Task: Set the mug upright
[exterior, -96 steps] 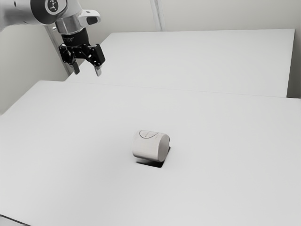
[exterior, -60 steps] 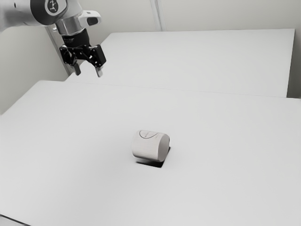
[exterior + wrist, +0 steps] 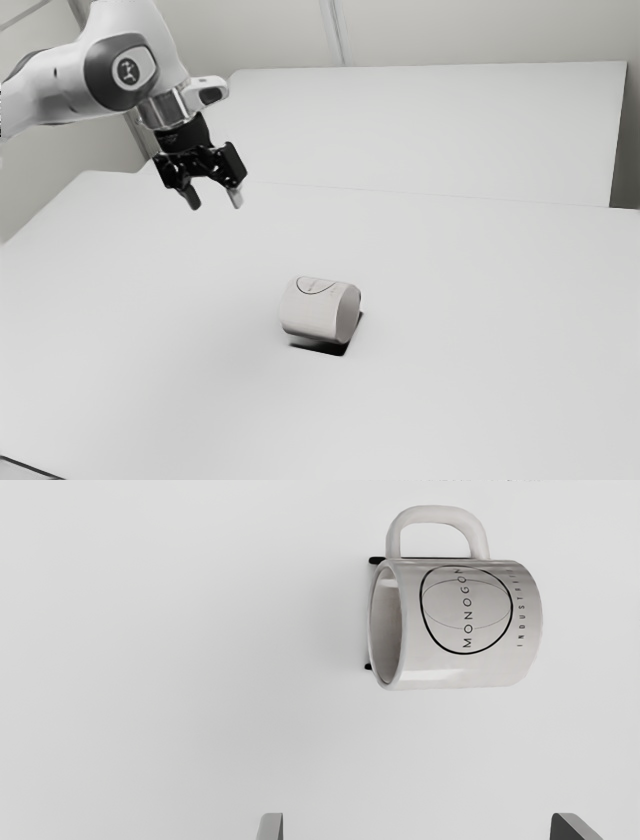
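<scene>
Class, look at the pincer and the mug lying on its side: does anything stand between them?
Nothing visible does. The open pincer hangs above the white table, toward the exterior view's left from the Monogon mug, which lies on its side.

Lit brightly, almost without colour; shadowed black beneath the mug, softly grey across the table; glinting palely along the mug's side.

mug | off-white, black circle logo, MONOGON lettering | lies on its side | handle points away from the claw | sits lower than the claw, ahead of it, well apart
</scene>
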`<state>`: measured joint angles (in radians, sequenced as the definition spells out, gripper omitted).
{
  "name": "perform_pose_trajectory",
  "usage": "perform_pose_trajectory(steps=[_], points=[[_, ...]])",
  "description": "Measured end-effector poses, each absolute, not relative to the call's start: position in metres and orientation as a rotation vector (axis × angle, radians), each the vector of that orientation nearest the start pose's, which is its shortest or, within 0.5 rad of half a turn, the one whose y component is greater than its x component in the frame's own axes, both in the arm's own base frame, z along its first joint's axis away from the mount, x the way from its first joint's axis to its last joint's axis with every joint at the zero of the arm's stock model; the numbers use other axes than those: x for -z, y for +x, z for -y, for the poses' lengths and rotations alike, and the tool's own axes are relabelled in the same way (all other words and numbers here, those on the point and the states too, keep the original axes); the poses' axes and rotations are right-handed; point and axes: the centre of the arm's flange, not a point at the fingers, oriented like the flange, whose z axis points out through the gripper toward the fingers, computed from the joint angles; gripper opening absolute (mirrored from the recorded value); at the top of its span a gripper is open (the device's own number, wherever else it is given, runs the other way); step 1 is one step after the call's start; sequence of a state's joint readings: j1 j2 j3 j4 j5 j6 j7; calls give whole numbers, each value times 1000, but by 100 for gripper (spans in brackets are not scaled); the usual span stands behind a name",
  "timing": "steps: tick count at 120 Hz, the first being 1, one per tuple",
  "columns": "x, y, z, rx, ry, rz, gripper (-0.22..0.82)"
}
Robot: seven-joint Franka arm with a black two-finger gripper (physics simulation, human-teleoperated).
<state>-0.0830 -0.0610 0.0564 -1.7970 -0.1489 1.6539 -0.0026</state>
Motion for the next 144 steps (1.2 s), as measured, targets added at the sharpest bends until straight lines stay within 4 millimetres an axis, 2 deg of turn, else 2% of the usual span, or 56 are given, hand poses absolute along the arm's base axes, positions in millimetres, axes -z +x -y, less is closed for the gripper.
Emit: perform_pose_trajectory(steps=[31, 71, 100, 144], points=[[-499, 536, 18, -109, -3407, 40, 58], [-430, 528, 21, -14, -3597, 96, 58], [-406, 535, 19, 114, -3697, 100, 58], [-353, 537, 22, 94, -3778, 46, 58]])
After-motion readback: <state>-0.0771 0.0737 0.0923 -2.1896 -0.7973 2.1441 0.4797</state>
